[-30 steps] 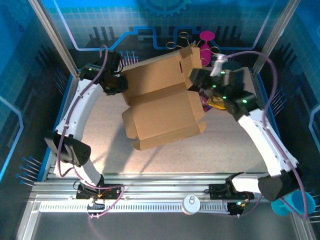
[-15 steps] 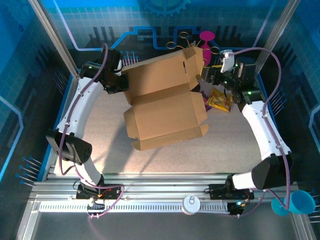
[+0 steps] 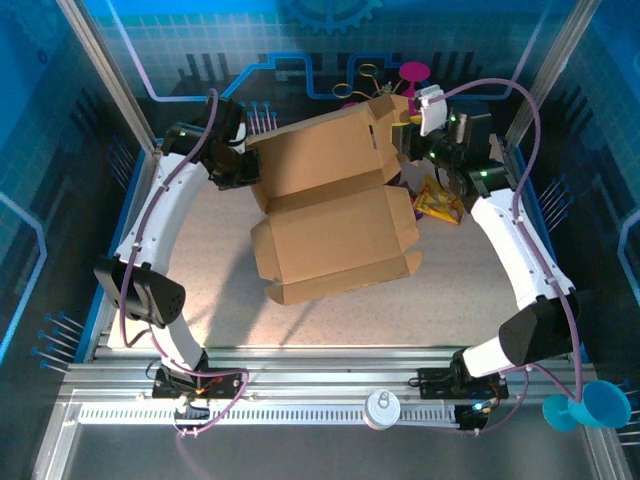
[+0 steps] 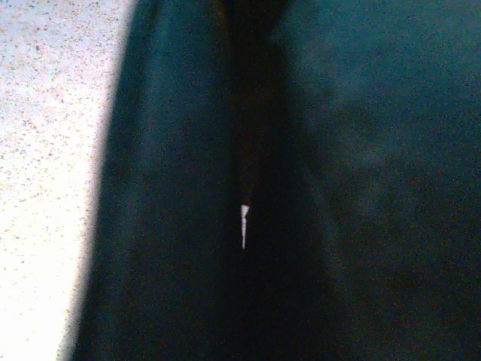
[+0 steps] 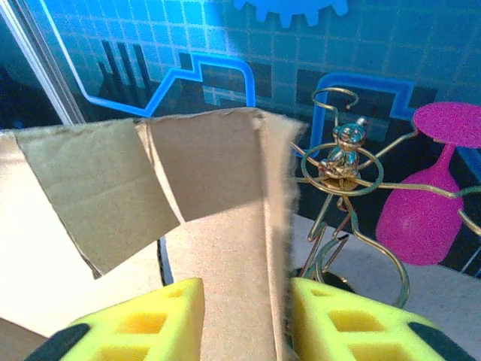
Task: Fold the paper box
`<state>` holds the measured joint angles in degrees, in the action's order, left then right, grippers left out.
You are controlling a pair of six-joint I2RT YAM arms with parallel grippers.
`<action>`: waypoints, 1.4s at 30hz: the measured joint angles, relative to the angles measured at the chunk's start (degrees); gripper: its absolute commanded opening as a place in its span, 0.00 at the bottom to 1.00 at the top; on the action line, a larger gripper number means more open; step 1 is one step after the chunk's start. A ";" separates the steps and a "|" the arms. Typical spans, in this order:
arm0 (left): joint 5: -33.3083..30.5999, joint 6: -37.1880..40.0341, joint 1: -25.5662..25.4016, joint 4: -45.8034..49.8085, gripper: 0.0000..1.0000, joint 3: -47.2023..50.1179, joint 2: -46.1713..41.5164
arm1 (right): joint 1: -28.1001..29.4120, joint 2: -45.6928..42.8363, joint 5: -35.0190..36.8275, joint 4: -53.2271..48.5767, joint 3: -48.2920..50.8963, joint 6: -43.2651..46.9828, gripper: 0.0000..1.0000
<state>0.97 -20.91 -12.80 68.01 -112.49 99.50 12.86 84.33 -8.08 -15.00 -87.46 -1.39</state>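
Observation:
The paper box [image 3: 335, 235] is brown cardboard, half formed, with its back panel raised and its front flaps resting on the table. My left gripper [image 3: 240, 170] is at the back panel's left edge, shut on it; its wrist view is almost all dark. My right gripper [image 3: 408, 140] is at the box's upper right corner. In the right wrist view its yellow fingers [image 5: 143, 323] straddle an upright flap of the paper box [image 5: 210, 173]. The right gripper [image 5: 244, 301] is open, with the flap's edge against the right finger and a gap at the left finger.
A pink goblet [image 3: 412, 75] and a gold wire figure [image 5: 342, 162] stand just behind the box's right corner. A yellow snack packet [image 3: 438, 200] lies right of the box. A blue cup [image 3: 595, 405] sits at the near right, beyond the rail. Enclosure posts flank both arms.
My right gripper has swung back to the box's rear right flap and its jaws have narrowed around it. The box has shifted slightly. The left gripper has barely moved.

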 measured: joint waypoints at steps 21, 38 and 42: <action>1.77 -4.74 0.22 -0.81 0.00 -0.74 0.96 | 25.70 -1.92 48.39 5.64 2.80 21.38 0.00; 14.32 -6.25 2.82 -15.85 0.00 15.52 -3.78 | 30.38 4.63 44.74 -0.39 -8.37 26.32 0.51; 18.25 -6.25 3.32 -20.55 0.00 20.52 -4.70 | 24.68 4.44 19.89 -13.38 -22.45 15.91 0.66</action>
<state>19.22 -27.16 -9.47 47.46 -91.96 94.80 37.54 88.77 11.81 -28.38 -109.91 14.52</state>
